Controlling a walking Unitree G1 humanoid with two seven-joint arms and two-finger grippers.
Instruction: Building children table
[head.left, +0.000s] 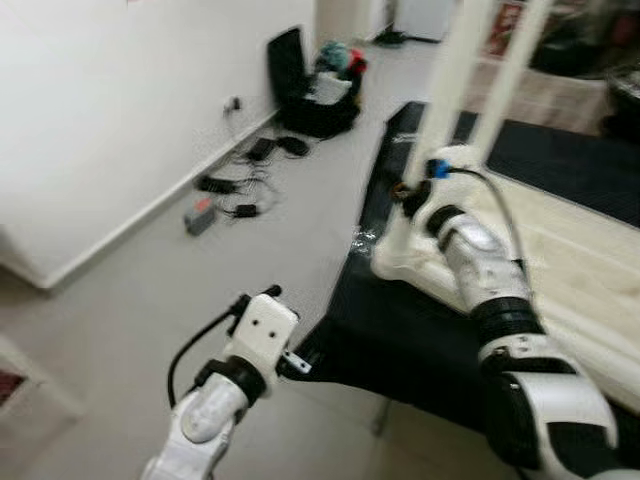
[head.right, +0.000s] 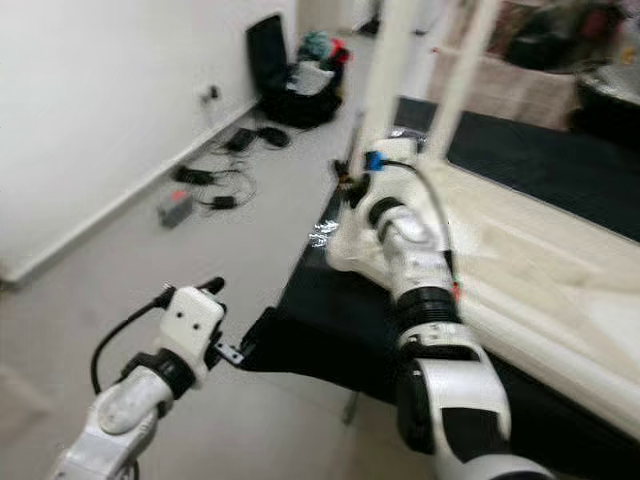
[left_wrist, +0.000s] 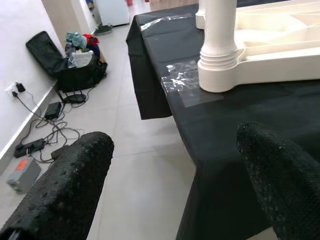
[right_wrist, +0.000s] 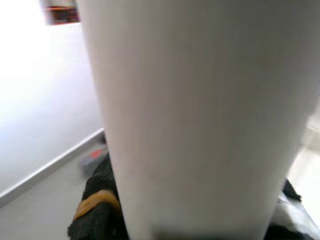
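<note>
A cream children's table (head.left: 570, 260) lies upside down on a black-covered surface (head.left: 400, 330). Two white legs (head.left: 447, 80) rise from its left end. My right gripper (head.left: 410, 195) is at the base of the nearer leg. In the right wrist view that leg (right_wrist: 195, 120) stands very close, with black fingers (right_wrist: 97, 215) on either side of it, so the gripper looks shut on it. My left gripper (left_wrist: 175, 142) hangs open over the floor, just off the corner of the black cover, holding nothing. The leg's ribbed socket (left_wrist: 217, 75) shows beyond it.
A white wall (head.left: 100, 100) runs along the left. Cables, adaptors and a small grey-red box (head.left: 200, 215) lie on the floor by it. An open black bag of clothes (head.left: 315, 85) stands further back. Grey tiled floor (head.left: 270, 250) lies between the wall and the table.
</note>
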